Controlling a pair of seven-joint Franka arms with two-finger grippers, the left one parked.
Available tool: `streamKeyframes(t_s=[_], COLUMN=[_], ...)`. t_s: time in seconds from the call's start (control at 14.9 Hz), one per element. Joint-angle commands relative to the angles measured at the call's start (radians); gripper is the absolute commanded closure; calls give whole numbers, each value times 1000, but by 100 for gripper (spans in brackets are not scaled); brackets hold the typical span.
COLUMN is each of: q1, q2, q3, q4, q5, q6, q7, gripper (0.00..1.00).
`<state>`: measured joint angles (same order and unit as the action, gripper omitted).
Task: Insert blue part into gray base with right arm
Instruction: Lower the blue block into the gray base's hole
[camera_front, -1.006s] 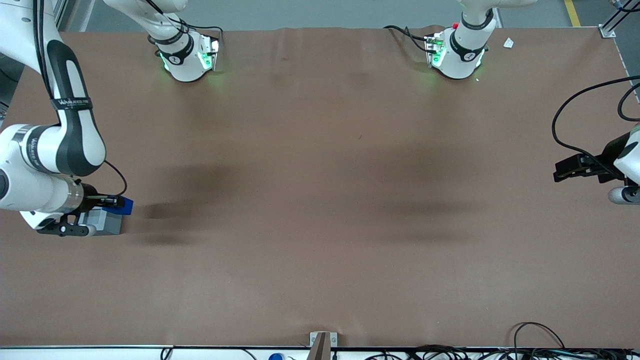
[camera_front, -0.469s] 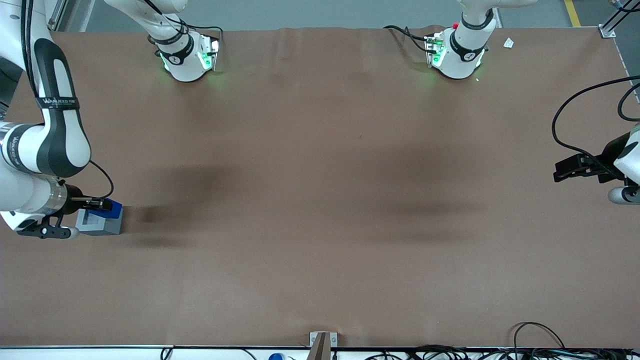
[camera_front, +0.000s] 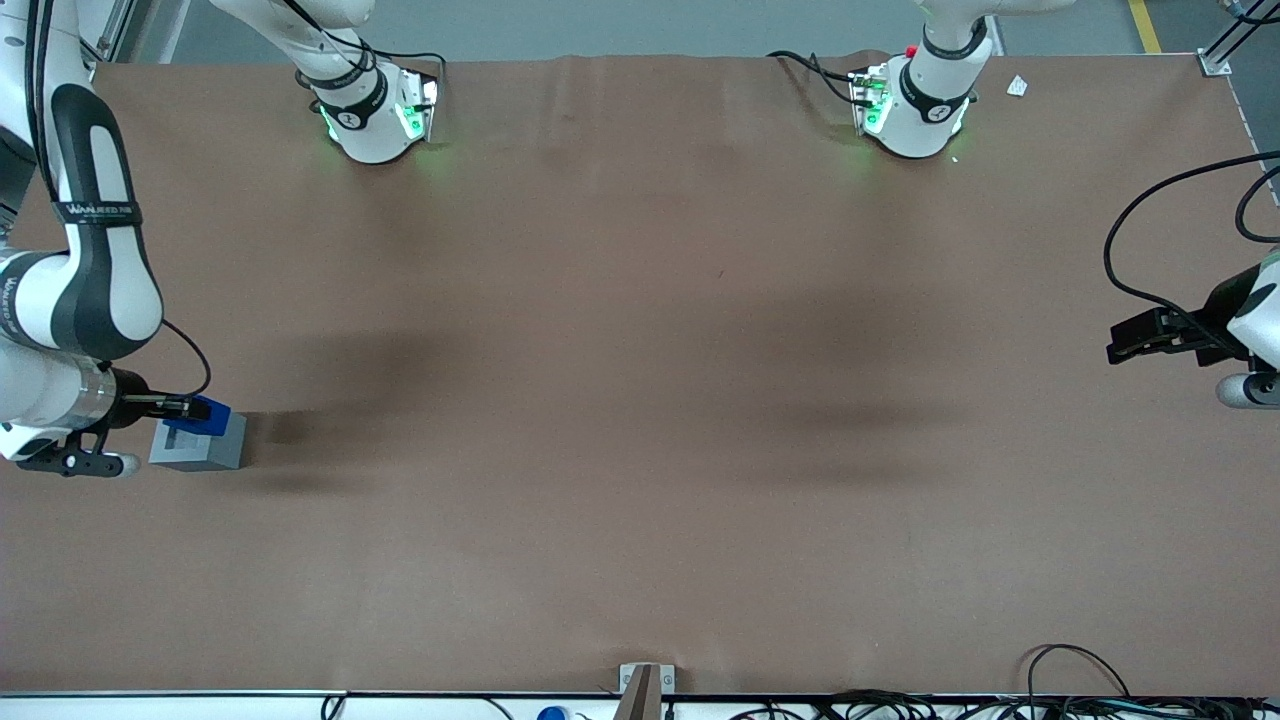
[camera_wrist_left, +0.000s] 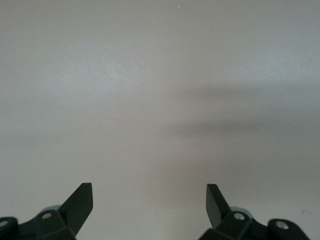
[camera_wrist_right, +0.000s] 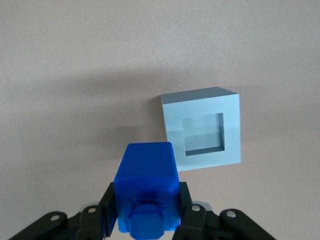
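Note:
The gray base (camera_front: 198, 447) sits on the brown table at the working arm's end, its square recess facing up; it also shows in the right wrist view (camera_wrist_right: 202, 131). The right arm (camera_front: 80, 290) reaches down beside it. Its gripper (camera_front: 195, 408) is shut on the blue part (camera_front: 203, 414), held in the air well above the table, off the base's side toward the table's middle. In the right wrist view the blue part (camera_wrist_right: 146, 186) sits between the black fingers (camera_wrist_right: 107, 205), stud toward the camera, beside the base and not over the recess.
The brown table mat (camera_front: 640, 400) spreads wide toward the parked arm's end. Two arm bases (camera_front: 375, 115) (camera_front: 915, 105) stand along the edge farthest from the front camera. Cables (camera_front: 1080, 690) lie along the near edge.
The right arm has moved sideways toward the table's end, carrying the blue part closer to the base, not yet over it. The base has not moved.

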<state>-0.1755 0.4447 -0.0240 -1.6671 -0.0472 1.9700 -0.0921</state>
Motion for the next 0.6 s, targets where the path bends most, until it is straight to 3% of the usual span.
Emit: streamKeyframes(t_s=[0.0, 0.54], q1=[-33, -78], q2=[15, 72], q3=[18, 19], q4=[30, 84], q5=[-8, -6], q6=[-13, -13], q7=[-34, -121], gripper=[99, 99])
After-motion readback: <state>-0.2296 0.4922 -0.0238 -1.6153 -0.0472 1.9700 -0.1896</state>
